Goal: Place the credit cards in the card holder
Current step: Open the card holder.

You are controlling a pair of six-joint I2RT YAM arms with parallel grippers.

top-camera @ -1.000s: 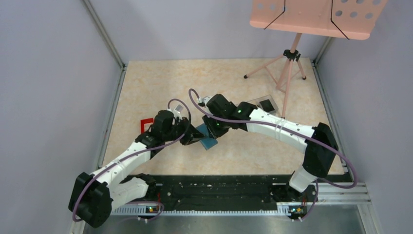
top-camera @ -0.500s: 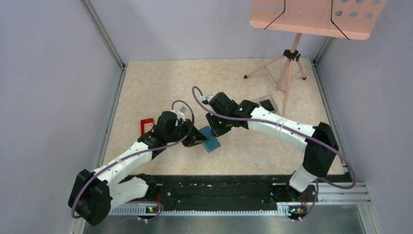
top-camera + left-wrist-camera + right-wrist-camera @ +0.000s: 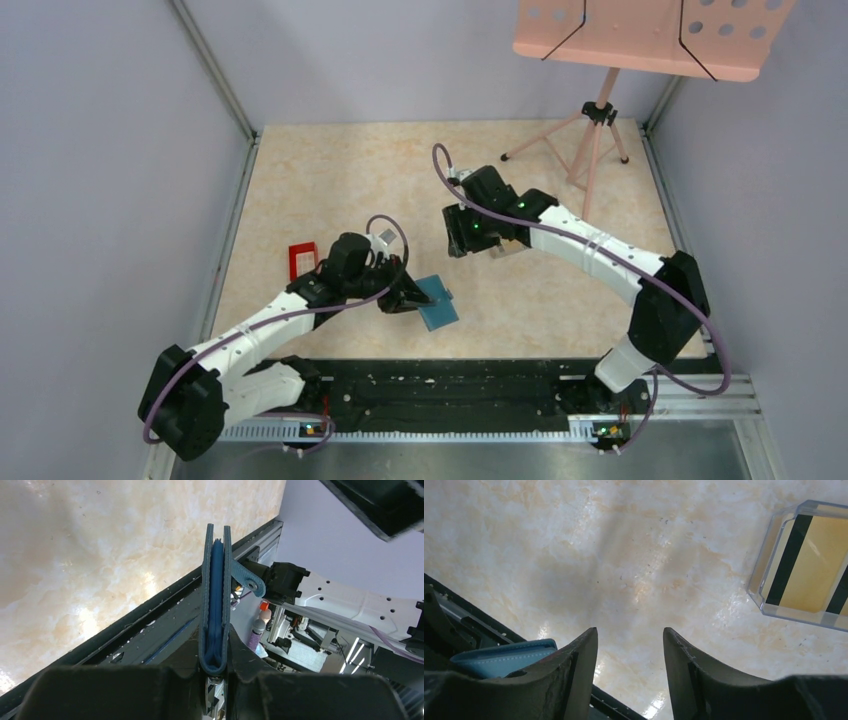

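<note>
**Q:** Where is the card holder (image 3: 216, 590)?

**A:** It is between the fingers of the left gripper (image 3: 405, 297), which is clamped on its folded spine. In the left wrist view the holder stands edge-on with its covers nearly together, and the strap tab (image 3: 246, 576) projects to one side. In the top view it sits over the near half of the table (image 3: 330, 190).

**Q:** And the right gripper (image 3: 630, 635)?

**A:** Its jaws are parted, with only bare table between them. It is apart from the holder, farther back on the table. A gold credit card (image 3: 811, 575) with black stripes lies inside a clear box (image 3: 758, 580), off to one side of the jaws.
</note>
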